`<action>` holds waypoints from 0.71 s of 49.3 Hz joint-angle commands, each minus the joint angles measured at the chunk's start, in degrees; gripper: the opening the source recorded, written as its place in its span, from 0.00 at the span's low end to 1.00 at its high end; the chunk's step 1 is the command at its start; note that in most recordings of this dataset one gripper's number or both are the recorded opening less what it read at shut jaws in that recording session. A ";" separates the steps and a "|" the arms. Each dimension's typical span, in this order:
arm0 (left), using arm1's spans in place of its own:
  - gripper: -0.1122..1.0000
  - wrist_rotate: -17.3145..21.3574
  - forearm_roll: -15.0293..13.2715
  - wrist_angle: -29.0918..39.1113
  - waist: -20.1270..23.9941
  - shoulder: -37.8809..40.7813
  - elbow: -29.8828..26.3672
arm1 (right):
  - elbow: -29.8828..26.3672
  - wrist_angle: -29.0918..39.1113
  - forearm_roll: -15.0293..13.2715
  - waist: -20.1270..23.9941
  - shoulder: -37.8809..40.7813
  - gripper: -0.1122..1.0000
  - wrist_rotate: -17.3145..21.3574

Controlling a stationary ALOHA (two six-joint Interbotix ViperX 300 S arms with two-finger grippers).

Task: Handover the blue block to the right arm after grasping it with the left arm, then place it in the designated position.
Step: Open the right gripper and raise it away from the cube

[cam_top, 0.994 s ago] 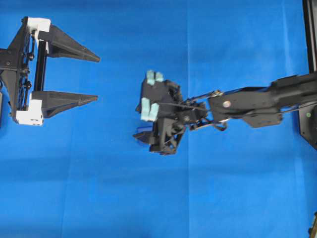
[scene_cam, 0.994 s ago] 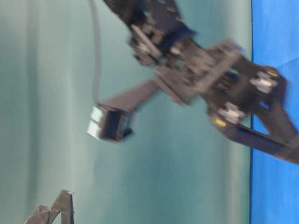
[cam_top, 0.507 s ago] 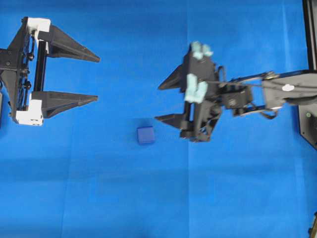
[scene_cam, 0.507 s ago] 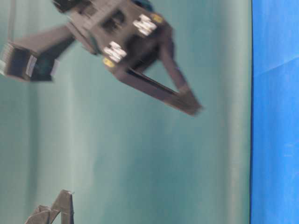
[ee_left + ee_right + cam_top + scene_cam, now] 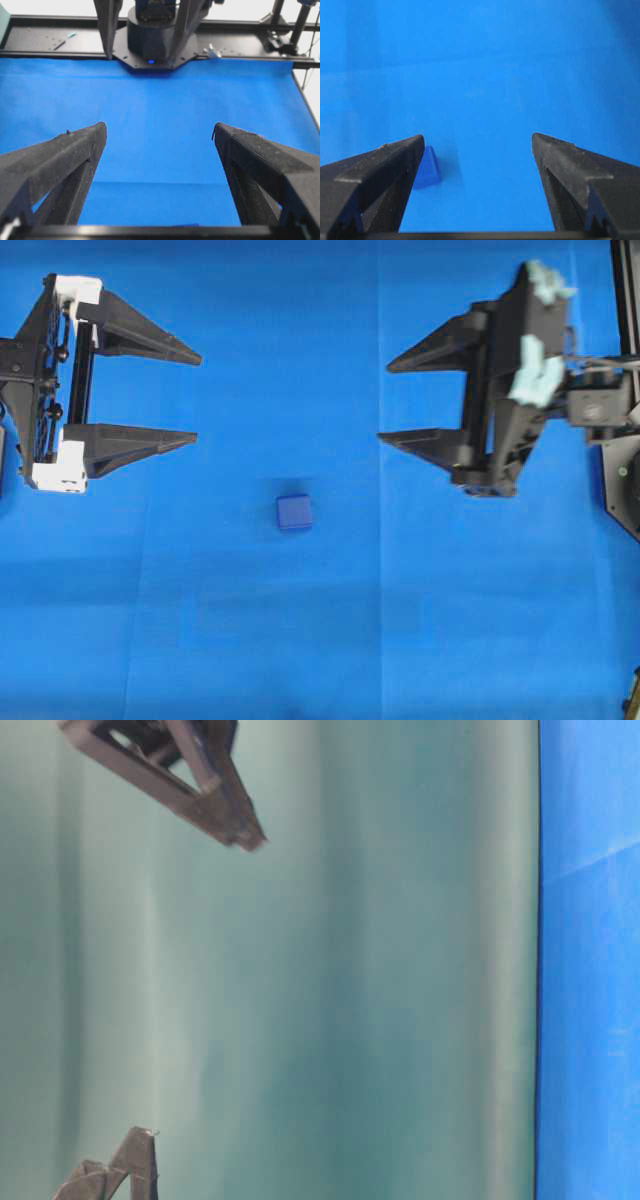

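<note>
On the bright blue cloth (image 5: 300, 640), near the middle of the overhead view, the blue block (image 5: 294, 512) sits alone, flat on one face and touched by nothing. Neither arm has it, and no marker for the designated position shows in any view, so whether this spot is the goal cannot be read from the cloth itself. Judging by how things lie, the block looks set down and let go, which fits the closing stage of the task rather than its start.

Nearest to it in the right wrist view, the block's corner (image 5: 428, 167) peeks out just beside the inner edge of one black finger (image 5: 385, 170), with clear cloth between the two fingers and nothing pinched there. The right gripper (image 5: 386, 402) is spread wide and empty. From overhead it stands well apart from the block, up and to the right, its tips pointing toward the centre; a pose like that suits an arm clearing the work area so the block stays undisturbed.

Farther off, at the left edge, the left gripper (image 5: 196, 400) with its white corner blocks is likewise fully spread and holds nothing. Its own camera shows two parted fingers (image 5: 60, 165) over bare cloth, facing the right arm's base (image 5: 150, 45) across the table. It hangs well away from the block, parked out of the way.
</note>
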 commanded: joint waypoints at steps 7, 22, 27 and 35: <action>0.93 0.09 0.00 -0.35 0.09 -0.62 -0.88 | 1.14 0.35 -0.18 0.09 -5.71 0.86 -0.09; 0.93 0.09 0.09 -0.53 0.09 -0.26 -1.05 | 1.85 0.70 -1.32 0.09 -7.91 0.86 -0.09; 0.93 0.09 0.00 -0.62 0.09 -0.26 -1.05 | 1.85 0.62 -1.49 0.09 -7.65 0.86 -0.09; 0.93 0.09 0.00 -0.53 0.09 -0.26 -0.97 | 1.76 0.18 -2.20 0.09 -7.56 0.86 -0.09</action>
